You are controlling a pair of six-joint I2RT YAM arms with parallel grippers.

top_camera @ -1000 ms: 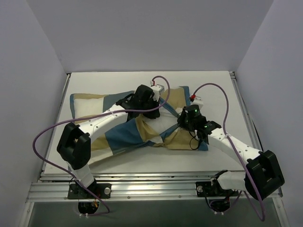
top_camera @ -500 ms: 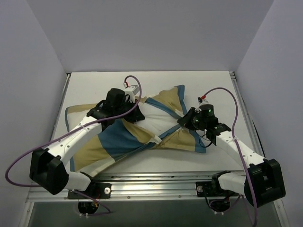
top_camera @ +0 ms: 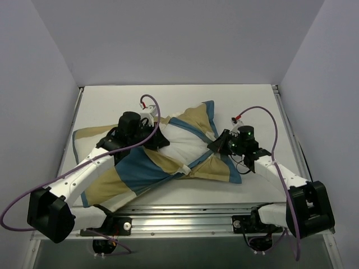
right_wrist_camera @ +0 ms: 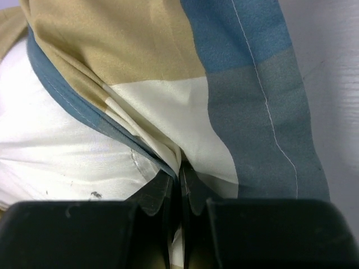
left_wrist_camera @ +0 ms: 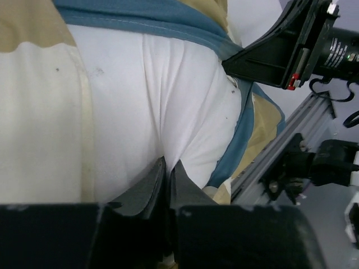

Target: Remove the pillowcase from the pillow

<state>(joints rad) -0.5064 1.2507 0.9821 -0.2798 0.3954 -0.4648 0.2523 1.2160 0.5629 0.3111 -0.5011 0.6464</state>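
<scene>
The pillowcase [top_camera: 134, 168], in blue, tan and white blocks, lies crumpled across the table. The plain white pillow [top_camera: 182, 143] bulges out of its opening in the middle. My left gripper [top_camera: 159, 140] is shut on a fold of the pillow's white fabric [left_wrist_camera: 168, 95], its fingertips [left_wrist_camera: 160, 168] pinched together under the blue edging [left_wrist_camera: 140, 17]. My right gripper [top_camera: 215, 144] is shut on the pillowcase's edge [right_wrist_camera: 241, 45], where blue edging meets a white block. The pillow [right_wrist_camera: 50, 151] shows to the left of that gripper.
An aluminium rail [top_camera: 179, 216] runs along the table's near edge and also shows in the left wrist view [left_wrist_camera: 280, 151]. White walls close in the left, right and back. Purple cables [top_camera: 258, 109] loop above both arms. The right arm [left_wrist_camera: 297, 45] is close ahead of the left gripper.
My left arm has swung left, drawing the white pillow fabric with it. More white pillow shows in the opening. My right gripper has stayed about in place, still holding the pillowcase.
</scene>
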